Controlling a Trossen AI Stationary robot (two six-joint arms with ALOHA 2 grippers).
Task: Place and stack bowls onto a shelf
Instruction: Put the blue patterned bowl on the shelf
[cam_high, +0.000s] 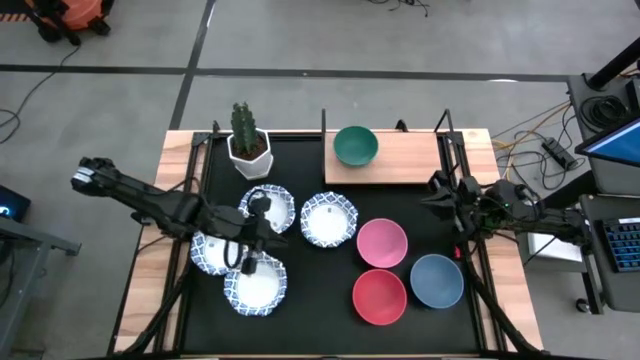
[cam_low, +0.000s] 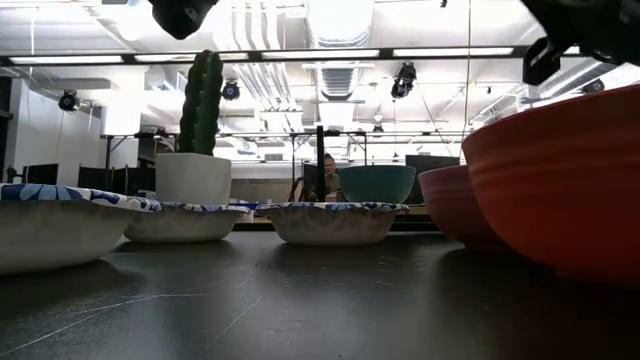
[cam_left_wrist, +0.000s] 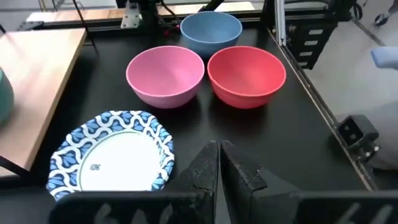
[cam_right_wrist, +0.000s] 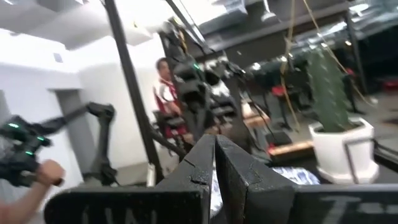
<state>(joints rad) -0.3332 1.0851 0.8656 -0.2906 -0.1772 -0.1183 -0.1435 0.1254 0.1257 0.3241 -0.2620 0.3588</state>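
The light-wood shelf (cam_high: 400, 160) stands at the table's far edge, and a green bowl (cam_high: 355, 145) rests by its base on the shelf's left half. Several white bowls with blue patterned rims (cam_high: 329, 219) sit on the black tabletop at centre left. Pink (cam_high: 381, 243), red (cam_high: 379, 297) and blue (cam_high: 436, 281) bowls sit at right. My left gripper (cam_left_wrist: 219, 155) hangs shut above the tabletop among the white bowls (cam_high: 283, 238), with one white bowl (cam_left_wrist: 112, 155) beside it. My right gripper (cam_right_wrist: 214, 149) is shut and raised at the table's right edge (cam_high: 437, 190), holding nothing.
A white pot with a cactus (cam_high: 248, 140) stands at the far left, next to the shelf. Black frame posts (cam_high: 448, 130) rise at the shelf's corners. A person (cam_low: 327, 175) sits in the room beyond the table. Bare black tabletop (cam_high: 320, 300) lies near the front, between the bowls.
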